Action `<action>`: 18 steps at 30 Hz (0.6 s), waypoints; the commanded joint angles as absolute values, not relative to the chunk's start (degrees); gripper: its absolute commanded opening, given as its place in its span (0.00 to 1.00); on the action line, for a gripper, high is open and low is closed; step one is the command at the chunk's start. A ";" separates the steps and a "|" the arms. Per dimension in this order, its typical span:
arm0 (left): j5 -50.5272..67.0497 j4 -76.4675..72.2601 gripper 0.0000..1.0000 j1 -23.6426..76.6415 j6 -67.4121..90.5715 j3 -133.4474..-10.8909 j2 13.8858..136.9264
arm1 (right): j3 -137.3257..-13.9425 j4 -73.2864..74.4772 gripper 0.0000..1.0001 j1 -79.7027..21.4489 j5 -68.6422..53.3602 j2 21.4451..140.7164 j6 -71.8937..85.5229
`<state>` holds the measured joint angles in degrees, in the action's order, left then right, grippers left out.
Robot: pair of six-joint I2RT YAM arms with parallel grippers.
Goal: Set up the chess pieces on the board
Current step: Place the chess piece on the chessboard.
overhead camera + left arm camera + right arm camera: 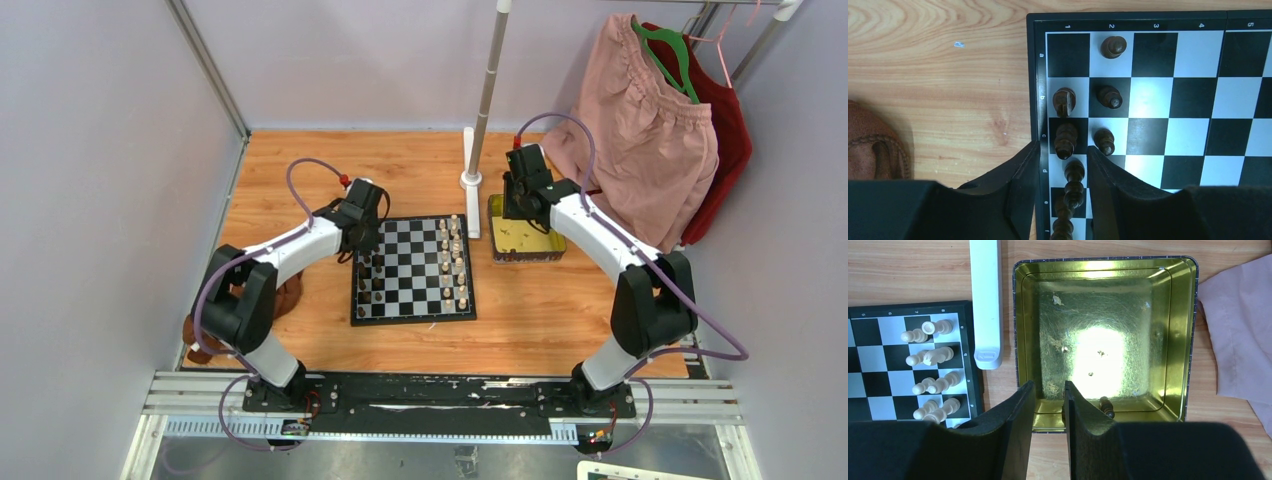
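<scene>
My left hand [1063,148] hangs open at the left rim of the board [1193,100], one finger on each side of the outer file of dark pieces [1074,175], touching none. The board lies mid-desk [300,170], with the white pieces [933,357] along its right side. My right hand [1049,386] is open and empty over the near wall of the gold tray [1179,340], just beside a stray dark piece [1106,406] lying inside.

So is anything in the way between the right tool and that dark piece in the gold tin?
Nothing visible lies between them. The dark piece lies on the gold tin's floor by its near wall, just beside the right tool. That wall might crowd the grab.
</scene>
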<state>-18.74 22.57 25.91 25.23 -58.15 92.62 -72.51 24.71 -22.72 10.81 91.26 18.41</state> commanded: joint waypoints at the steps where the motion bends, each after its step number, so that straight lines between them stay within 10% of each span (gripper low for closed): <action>1: -20.95 23.56 0.45 25.31 25.55 -59.12 88.95 | -73.62 26.59 0.33 -21.59 13.00 91.53 17.45; 18: -18.82 26.95 0.45 25.31 27.69 -60.29 81.03 | -76.99 27.60 0.40 -22.17 -0.04 100.26 12.96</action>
<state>-18.85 26.20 25.89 26.81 -59.53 82.87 -74.59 25.89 -22.31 2.70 98.41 14.33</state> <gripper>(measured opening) 0.450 0.399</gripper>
